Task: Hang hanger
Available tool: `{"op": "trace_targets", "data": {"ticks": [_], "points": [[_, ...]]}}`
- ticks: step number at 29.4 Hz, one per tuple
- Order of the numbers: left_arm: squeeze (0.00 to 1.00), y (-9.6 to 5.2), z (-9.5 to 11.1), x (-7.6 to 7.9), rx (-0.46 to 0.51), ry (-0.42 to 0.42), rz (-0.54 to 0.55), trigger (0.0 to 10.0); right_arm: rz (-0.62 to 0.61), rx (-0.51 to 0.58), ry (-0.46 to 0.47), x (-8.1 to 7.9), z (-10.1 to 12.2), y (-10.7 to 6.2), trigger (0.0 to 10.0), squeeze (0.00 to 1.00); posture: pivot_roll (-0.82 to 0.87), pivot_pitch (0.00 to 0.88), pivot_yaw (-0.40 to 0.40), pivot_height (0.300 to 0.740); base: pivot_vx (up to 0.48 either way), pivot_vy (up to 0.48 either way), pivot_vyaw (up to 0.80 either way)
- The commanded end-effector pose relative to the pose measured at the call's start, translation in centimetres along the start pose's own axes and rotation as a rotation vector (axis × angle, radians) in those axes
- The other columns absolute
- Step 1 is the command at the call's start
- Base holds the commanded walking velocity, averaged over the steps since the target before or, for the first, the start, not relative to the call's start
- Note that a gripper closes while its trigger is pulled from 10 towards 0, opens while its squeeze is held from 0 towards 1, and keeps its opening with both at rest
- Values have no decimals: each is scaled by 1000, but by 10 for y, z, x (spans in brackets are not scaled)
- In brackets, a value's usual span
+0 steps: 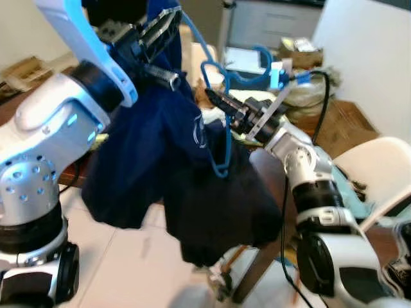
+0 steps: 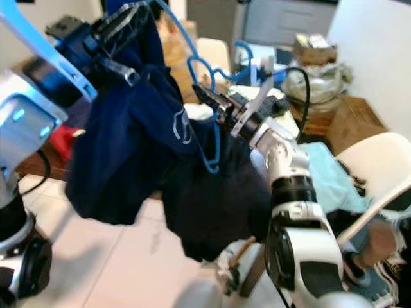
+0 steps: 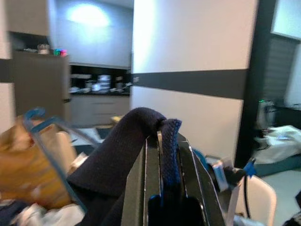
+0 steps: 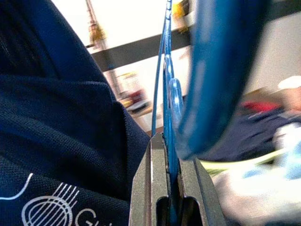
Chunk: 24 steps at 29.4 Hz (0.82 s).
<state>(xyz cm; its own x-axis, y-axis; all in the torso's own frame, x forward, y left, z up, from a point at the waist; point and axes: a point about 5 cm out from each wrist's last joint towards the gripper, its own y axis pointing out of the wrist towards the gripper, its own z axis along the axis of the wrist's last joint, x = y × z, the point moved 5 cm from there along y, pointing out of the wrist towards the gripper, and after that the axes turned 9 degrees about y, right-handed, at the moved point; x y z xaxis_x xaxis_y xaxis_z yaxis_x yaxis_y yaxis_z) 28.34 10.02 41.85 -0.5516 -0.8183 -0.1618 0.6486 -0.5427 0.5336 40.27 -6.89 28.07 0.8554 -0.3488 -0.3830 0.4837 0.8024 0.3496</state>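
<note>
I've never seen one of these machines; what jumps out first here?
A big navy shirt hangs in mid-air, its fabric pinched in the left claw held high. The right claw is clamped on a thin blue hanger right beside the shirt. Behind them sits a cluttered table.

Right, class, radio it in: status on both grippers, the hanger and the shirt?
Left gripper shut on the navy shirt, held high. Right gripper shut on the blue hanger, partly inside the shirt. White chair nearby on the right.
</note>
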Motion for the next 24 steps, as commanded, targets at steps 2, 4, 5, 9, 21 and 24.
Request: {"op": "trace_targets", "data": {"ticks": [2,4,5,9,21,24], "points": [[0,1,5,5,40,-4,-29,10000,29,-9,-21,-5,3,-5,10000,0,103,0,-80,740,-332,0,0],[0,1,0,5,34,-15,-34,10000,44,-19,-34,-6,4,-11,10000,0,98,0,-79,740,-330,0,0],[0,1,0,5,34,-15,-34,10000,44,-19,-34,-6,4,-11,10000,0,98,0,-79,740,-330,0,0],[0,2,-7,6,24,-34,-40,10000,49,-50,-60,-5,4,-20,10000,0,91,0,-78,740,-334,0,0],[0,-20,-72,10,-171,-65,-52,10000,-68,-363,-251,17,-42,-53,10000,0,77,0,-83,740,-179,0,0],[0,-35,-108,12,-298,-25,-50,10000,-137,-476,-296,29,-59,-67,10000,0,69,0,-83,740,0,0,0]]}}
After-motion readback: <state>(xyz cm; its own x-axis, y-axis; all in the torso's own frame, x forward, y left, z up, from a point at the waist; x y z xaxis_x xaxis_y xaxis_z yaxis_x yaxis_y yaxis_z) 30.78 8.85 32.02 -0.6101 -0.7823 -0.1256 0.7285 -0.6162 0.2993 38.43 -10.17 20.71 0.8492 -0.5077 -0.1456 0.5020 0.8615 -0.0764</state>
